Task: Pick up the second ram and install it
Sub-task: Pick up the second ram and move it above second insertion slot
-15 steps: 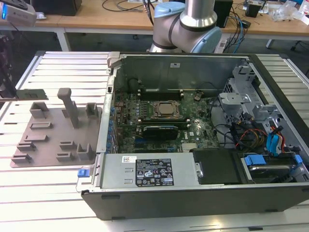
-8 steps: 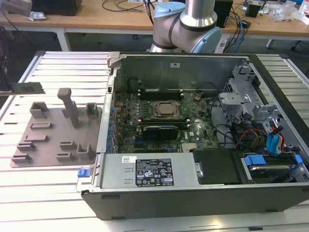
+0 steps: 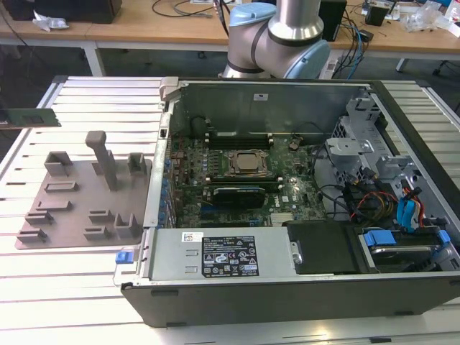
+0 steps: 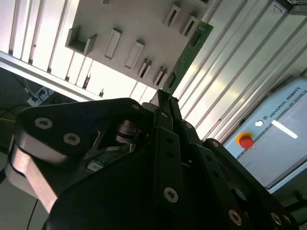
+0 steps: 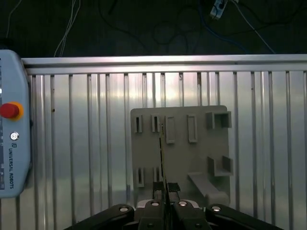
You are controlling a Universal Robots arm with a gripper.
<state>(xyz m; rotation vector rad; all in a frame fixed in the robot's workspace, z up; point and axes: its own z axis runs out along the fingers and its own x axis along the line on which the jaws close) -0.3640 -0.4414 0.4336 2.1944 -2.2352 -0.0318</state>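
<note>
1. Green of board and dark of chip: found the second ram [image 4: 188, 56] clamped near its middle in the claw [image 4: 163, 97], with the stick jutting out to both sides of the fingertips.
2. Confirmed in the first wrist view: claw [image 5: 165, 189] closed narrow on the second ram [image 5: 161, 153], seen edge-on there as a thin dark line.
3. Located at the exterior view's far left: second ram [image 3: 30, 117], held level in the air above the slatted metal tabletop [image 3: 79, 287].
4. Recorded beneath the stick in both wrist views: grey fixture plate [image 5: 192, 158] [image 4: 139, 24] with raised pockets and slots. Judged the stick lifted clear of the plate, seated in none of the slots on show.
5. Seen in the exterior view on the tabletop: the same fixture plate [image 3: 72, 208], between the held stick and the open computer case [image 3: 287, 291].
6. Logged the case at the exterior view's middle and right, open on top and well apart from the stick.
7. Noted inside the case: motherboard [image 3: 188, 172], CPU socket [image 3: 248, 164] near its middle, long black slots [image 3: 237, 135] on the far side of the socket, and a black card [image 3: 241, 195] just beside the socket on the near side.
8. Noted by the tabletop's edge in both wrist views: teach pendant [image 5: 12, 163] [image 4: 283, 129] with red button [image 5: 9, 110] [image 4: 246, 142], well apart from the plate.
9. Noted behind the case in the exterior view: grey-and-blue arm joint [image 3: 277, 32].
</note>
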